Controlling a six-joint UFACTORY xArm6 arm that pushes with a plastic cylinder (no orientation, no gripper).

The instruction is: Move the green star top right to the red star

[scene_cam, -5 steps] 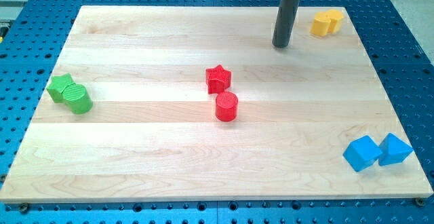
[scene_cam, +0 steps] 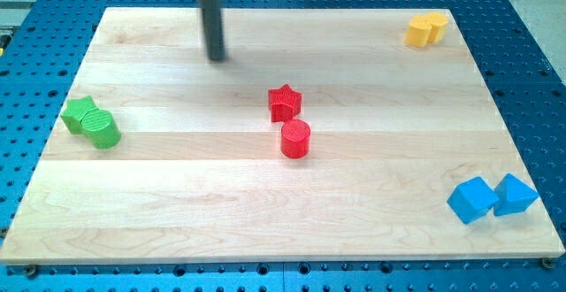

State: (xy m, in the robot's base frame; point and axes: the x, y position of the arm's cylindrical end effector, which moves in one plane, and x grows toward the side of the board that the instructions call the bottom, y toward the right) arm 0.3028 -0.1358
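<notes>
My tip [scene_cam: 217,59] has no pincer to open or close. The green star [scene_cam: 80,113] sits far lower-left of it; I'd circle behind its left side and push right toward the red star [scene_cam: 285,103].

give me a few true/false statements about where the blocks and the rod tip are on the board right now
1. My tip touches the green star. False: it stands apart, toward the view's top, right of that star.
2. The red cylinder sits just below the red star. True.
3. The green cylinder lies beside the green star. True.
4. The two blue blocks are at the view's top left. False: bottom right.
5. The yellow blocks are at the top right. True.
</notes>
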